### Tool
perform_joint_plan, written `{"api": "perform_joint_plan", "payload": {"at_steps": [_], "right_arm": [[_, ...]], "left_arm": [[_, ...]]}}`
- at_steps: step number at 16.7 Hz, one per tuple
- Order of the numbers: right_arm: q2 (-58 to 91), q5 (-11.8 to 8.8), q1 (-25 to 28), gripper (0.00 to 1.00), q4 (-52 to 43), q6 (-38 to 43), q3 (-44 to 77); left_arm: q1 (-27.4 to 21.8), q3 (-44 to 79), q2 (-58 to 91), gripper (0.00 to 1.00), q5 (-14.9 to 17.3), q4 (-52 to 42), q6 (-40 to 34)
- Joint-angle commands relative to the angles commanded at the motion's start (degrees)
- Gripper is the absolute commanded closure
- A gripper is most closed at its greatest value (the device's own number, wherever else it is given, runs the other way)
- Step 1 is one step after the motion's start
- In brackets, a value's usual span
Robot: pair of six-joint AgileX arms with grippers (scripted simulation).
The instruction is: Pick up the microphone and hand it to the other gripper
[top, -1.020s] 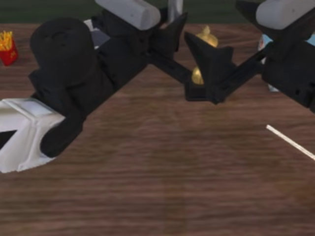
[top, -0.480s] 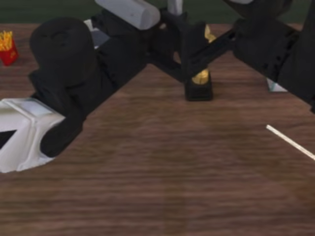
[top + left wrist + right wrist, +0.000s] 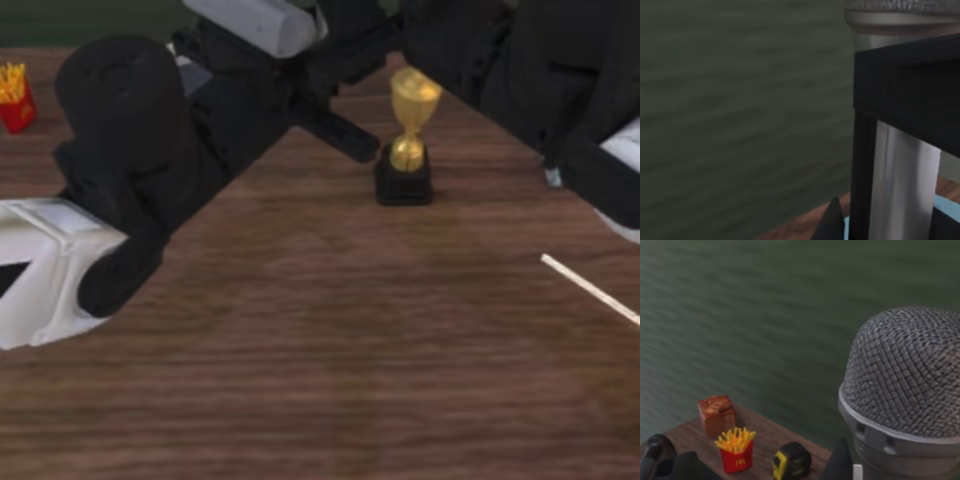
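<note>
Now the mic [image 3: 905, 390] sits between both tools at the table's far edge; I cannot tell either tool's grip. If one releases before the other pinches firmly, it falls onto the trophy [image 3: 408, 135].

The trophy [image 3: 407, 135] stands on the bench [image 3: 330, 360] toward the back centre. The fries box [image 3: 14, 97] sits far left, the thin stick [image 3: 590, 289] lies right.
</note>
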Motion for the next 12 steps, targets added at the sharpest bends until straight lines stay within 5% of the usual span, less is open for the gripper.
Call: {"api": "perform_joint_plan", "payload": {"at_steps": [2, 12], "right_arm": [[0.0, 0.0, 0.0, 0.00, 0.0, 0.0, 0.0], [0.0, 0.0, 0.0, 0.75, 0.0, 0.0, 0.0]], "left_arm": [[0.0, 0.0, 0.0, 1.00, 0.0, 0.0, 0.0], [0.0, 0.0, 0.0, 1.00, 0.0, 0.0, 0.0]]}}
